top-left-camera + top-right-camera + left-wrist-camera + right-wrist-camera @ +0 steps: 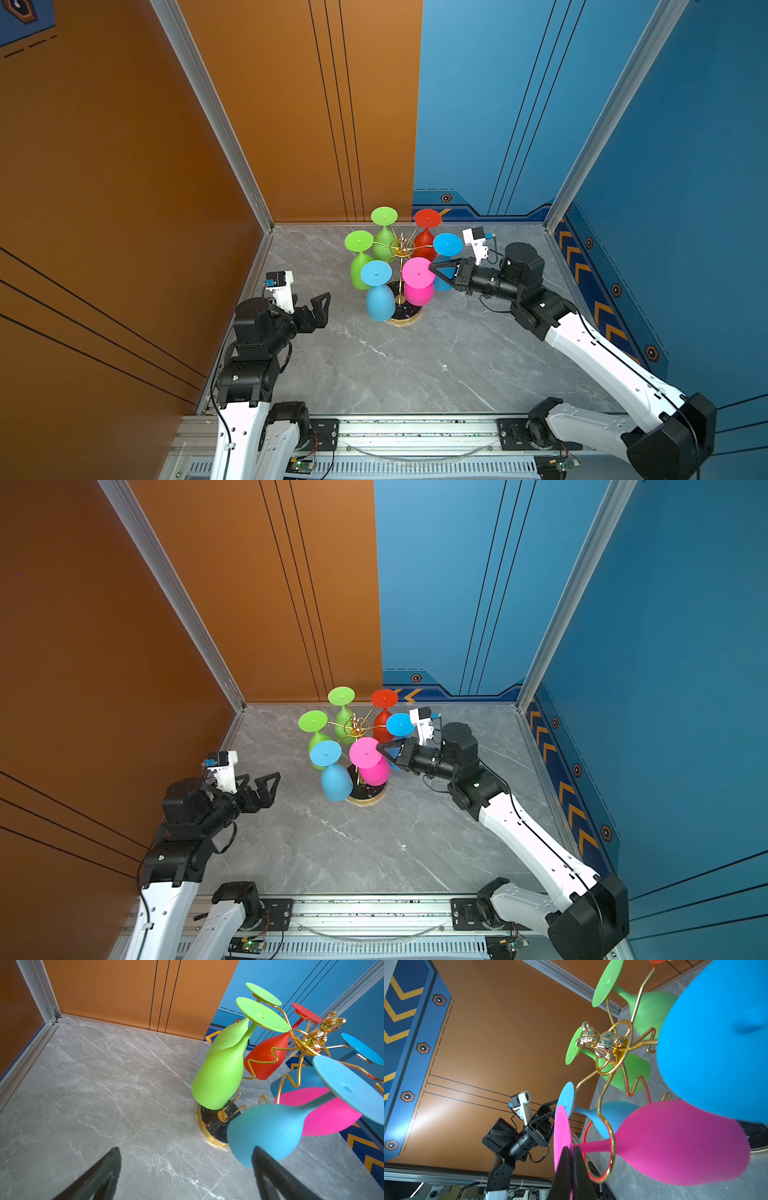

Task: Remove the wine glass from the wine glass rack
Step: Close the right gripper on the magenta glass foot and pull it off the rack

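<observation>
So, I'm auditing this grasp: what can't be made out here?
Wine glass rack base: top views, covered mostly by the pink glass and near blue glass bowls.
Left gripper: left wrist view, only fingertips; bottom edge cuts the rest.
Far blue glass: bowl mostly behind the right gripper in top views; blurred, edge-cropped in right wrist view.

Right claw (432,267) pinched closed, arm extended; left claw (324,309) spread wide, arm tucked.

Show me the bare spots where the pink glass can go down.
Widest bare patch: the table in front of the rack, down to the front rail. A smaller one: between the rack, the left gripper and the orange wall. Crowded: under the hanging glasses, and right of the rack, where the right gripper grips the pink glass.
</observation>
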